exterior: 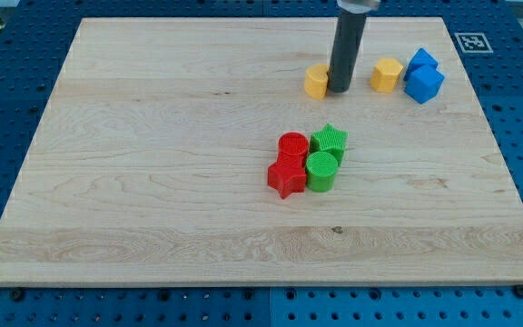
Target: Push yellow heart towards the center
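The yellow heart (316, 82) lies near the view's top, a little right of the middle. My tip (340, 88) stands on the board right against the heart's right side. A second yellow block, a hexagon (387, 74), lies further to the right, apart from my tip. The rod (346, 45) rises straight up out of the view's top.
Two blue blocks (423, 74) sit together right of the yellow hexagon. Near the board's middle a cluster holds a red cylinder (292, 146), a red star (286, 176), a green star (330, 141) and a green cylinder (321, 170). The wooden board (152, 182) lies on a blue perforated table.
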Motion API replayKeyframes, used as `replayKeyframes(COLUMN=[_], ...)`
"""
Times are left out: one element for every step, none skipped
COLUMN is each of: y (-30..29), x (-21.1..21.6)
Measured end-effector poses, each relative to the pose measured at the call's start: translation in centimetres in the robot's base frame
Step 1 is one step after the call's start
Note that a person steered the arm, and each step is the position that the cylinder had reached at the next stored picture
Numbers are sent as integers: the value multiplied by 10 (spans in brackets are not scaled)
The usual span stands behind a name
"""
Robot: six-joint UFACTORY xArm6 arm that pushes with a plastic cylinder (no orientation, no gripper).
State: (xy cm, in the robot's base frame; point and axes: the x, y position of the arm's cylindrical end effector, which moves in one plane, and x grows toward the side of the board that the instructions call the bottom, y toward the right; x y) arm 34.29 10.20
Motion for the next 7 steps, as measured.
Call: replayKeyframes(y=[-3, -14, -27, -56, -88, -97, -97], x=[-26, -28, -27, -16, 7, 42, 55])
